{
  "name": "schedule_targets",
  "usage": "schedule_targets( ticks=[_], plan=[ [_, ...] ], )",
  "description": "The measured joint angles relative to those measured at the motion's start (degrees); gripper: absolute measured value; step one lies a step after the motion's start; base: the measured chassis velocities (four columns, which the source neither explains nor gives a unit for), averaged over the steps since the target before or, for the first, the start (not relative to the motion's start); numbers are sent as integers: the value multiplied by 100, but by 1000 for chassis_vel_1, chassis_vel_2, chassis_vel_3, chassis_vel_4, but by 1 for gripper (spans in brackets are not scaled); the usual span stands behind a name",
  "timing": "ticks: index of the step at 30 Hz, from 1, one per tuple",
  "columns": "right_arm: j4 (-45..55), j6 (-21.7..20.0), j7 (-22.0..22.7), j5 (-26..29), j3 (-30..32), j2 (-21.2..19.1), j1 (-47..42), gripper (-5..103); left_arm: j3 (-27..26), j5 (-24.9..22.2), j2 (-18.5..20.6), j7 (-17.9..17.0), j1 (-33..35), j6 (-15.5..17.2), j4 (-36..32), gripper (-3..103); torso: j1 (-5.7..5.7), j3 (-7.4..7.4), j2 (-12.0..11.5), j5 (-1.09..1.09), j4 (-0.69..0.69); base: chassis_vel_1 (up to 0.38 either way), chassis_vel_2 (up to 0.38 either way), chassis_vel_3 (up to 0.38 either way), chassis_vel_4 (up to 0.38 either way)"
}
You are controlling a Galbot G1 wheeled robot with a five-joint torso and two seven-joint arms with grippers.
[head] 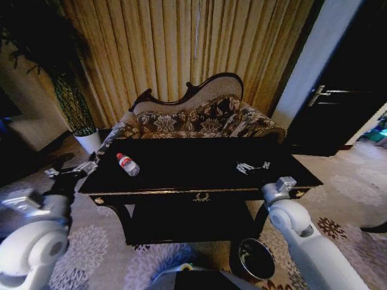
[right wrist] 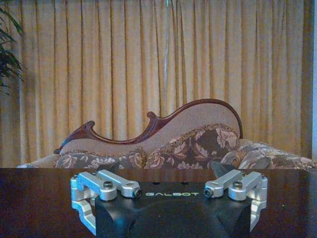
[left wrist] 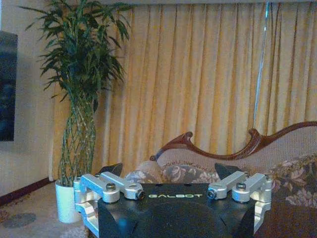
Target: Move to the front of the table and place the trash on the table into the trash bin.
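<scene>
**Nothing binned yet, all litter on the table**

Two pieces of the job stand out, and I judge only the first is done: I'm parked square in front of the table (head: 199, 172), its gold emblem facing me, sofa (head: 199, 118) and curtain (head: 181, 42) behind it. So the drive looks finished; the clearing hasn't started.

Down by the near right leg sits the bin (head: 257, 258), on the carpet and close to my base (handy for the right arm). I can't make out anything inside its dark mouth.

On the tabletop, the bottle (head: 127, 164) lies on its side near the left end, red cap pointing away from me. The silvery pieces toward the right are my right gripper's fingers, well apart from the bottle. I can't pick out any tissue.

My left gripper (head: 68, 172) hovers just off the table's left corner, jaws spread and empty. My right gripper (head: 279, 188) hangs over the table's right side, and the wrist view shows its jaws (right wrist: 173, 191) spread wide too, holding nothing.

Every pickup and drop is left to do.
</scene>
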Motion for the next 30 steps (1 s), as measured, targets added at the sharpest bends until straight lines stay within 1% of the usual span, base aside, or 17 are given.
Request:
schedule_targets(
  ticks=[5, 7, 8, 11, 14, 17, 18, 19, 20, 22, 23, 25, 26, 27, 28, 29, 30],
  plan=[
    [-35, 0, 11, -7, -35, 20, 6, 100, 302, -10, 235, -84, -372, 66, 241, 100, 1, 0, 0, 0, 0, 0, 0, 0, 0],
    [-53, -1, 150, -19, -85, 21, 36, 100, 475, -77, 370, -167, -621, 109, 397, 100, 0, 0, 0, 1, 0, 0, 0, 0, 0],
    [-53, -1, 150, -19, -85, 21, 36, 100, 475, -77, 370, -167, -621, 109, 397, 100, 0, 0, 0, 1, 0, 0, 0, 0, 0],
    [-81, -15, 263, -16, -128, 37, 59, 100, 752, -318, 524, -479, -947, 197, 531, 100, 0, 0, 0, 1, -1, 0, 0, 0, 0],
    [-93, -28, 272, 7, -142, 41, 89, 100, 829, -408, 584, -529, -1051, 242, 581, 100, 1, 0, 0, 1, -1, 0, 0, 0, 0],
    [-105, -38, 274, 32, -150, 30, 119, 100, 828, -411, 602, -460, -1051, 249, 611, 100, 0, 0, 0, 1, 0, 0, 0, 0, 0],
    [-130, -42, 275, 47, -165, 12, 161, 100, 775, -411, 616, -247, -1023, 249, 639, 100, 0, 0, 0, 1, 0, 0, 0, 0, 0],
    [-130, -42, 275, 47, -165, 12, 161, 100, 775, -411, 616, -247, -1023, 249, 639, 100, 0, 0, 0, 1, 0, 0, 0, 0, 0],
    [-151, -44, 275, 60, -182, -1, 190, 100, 739, -412, 634, -92, -1008, 251, 657, 100, 0, 0, 0, 1, 2, 0, 0, 0, 0],
    [-166, -46, 275, 69, -203, -4, 213, 100, 759, -497, 667, -74, -1037, 286, 673, 100, 0, 0, 0, 1, 2, 0, 0, 0, 0],
    [-176, -47, 275, 72, -218, -1, 223, 100, 816, -623, 693, -173, -1096, 357, 680, 100, 0, 0, 0, 1, 2, 0, 0, 0, 0],
    [-190, -48, 275, 69, -248, 20, 224, 100, 981, -1036, 796, -529, -1272, 502, 683, 100, 0, 0, 0, 0, -2, 0, 0, 0, 0],
    [-190, -48, 275, 69, -248, 20, 224, 100, 981, -1036, 796, -529, -1272, 502, 683, 100, 0, 0, 0, 0, -2, 0, 0, 0, 0],
    [-193, -49, 273, 63, -256, 38, 206, 100, 1045, -1235, 902, -673, -1389, 608, 678, 100, 1, 0, 0, 1, -1, 0, 0, 0, 0],
    [-193, -50, 270, 57, -257, 48, 194, 100, 1080, -1331, 992, -772, -1465, 674, 674, 100, 1, 0, 0, 1, -1, 0, 0, 0, 0],
    [-193, -50, 270, 57, -257, 48, 194, 100, 1080, -1331, 992, -772, -1465, 674, 674, 100, 1, 0, 0, 1, -1, 0, 0, 0, 0],
    [-193, -50, 268, 52, -259, 59, 186, 100, 1112, -1472, 1073, -900, -1544, 732, 675, 100, 0, 0, 0, 1, 0, 0, 0, 0, 0]
  ],
)
